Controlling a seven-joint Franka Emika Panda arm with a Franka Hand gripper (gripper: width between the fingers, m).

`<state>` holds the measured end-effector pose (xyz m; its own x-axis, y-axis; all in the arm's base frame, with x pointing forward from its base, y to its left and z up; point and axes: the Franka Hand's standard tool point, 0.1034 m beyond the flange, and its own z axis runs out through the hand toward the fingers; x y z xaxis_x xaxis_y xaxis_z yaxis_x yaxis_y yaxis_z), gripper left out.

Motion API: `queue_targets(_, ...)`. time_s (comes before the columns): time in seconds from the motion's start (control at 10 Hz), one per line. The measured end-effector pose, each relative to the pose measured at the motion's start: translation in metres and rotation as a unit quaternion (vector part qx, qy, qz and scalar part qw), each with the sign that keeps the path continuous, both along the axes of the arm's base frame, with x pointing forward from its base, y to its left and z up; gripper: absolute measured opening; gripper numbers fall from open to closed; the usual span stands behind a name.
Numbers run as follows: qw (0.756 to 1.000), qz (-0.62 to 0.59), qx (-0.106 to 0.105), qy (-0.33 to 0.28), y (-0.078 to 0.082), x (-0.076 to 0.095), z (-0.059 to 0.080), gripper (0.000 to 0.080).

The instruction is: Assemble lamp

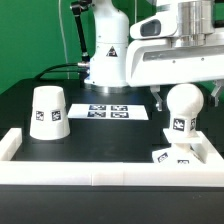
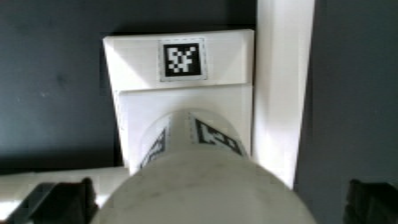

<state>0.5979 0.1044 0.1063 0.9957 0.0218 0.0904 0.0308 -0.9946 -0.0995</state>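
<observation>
Rail (image 1: 100, 173): nearest the exterior camera, a white raised border along the front of the black table (image 1: 110, 135); I judge it serves as a stop to square parts against.
Base (image 1: 178, 155): white pedestal with tags, sitting in the corner of the rail on the exterior view's right, pressed against it so it cannot slide or turn.
Base in the wrist view (image 2: 178, 75): one tag faces up and a white wall runs along one edge of it.
Bulb (image 1: 184, 108): rounded white piece standing upright on the base, tag on its neck; in the wrist view the bulb (image 2: 199, 160) fills the foreground, directly under my hand.
Pincer (image 1: 186, 78): I hang right over the bulb's top, aligned with its axis, as for turning it into the base.
Fingers (image 2: 54, 200): dark tips show on either side of the bulb; they stand free of it.
Shade (image 1: 48, 112): tapered cup, mouth down, well apart from the base toward the exterior view's left, not yet fitted.
Marker board (image 1: 112, 111): flat strip behind the base, between it and the shade.
Stage, as I judge: bulb seating under way, shade comes after.
</observation>
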Motion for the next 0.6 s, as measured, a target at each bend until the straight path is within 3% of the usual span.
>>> queue_targets(0.1,0.999,0.035,-0.005,-0.004,0.0,0.0004,0.0003,0.0698)
queue_targets(0.3,0.986,0.159,-0.035,-0.023,-0.0005,0.0049,0.0031,0.0698)
queue_targets(0.6,0.943,0.325,-0.062,-0.034,-0.0042,0.0059,0.002,0.0698)
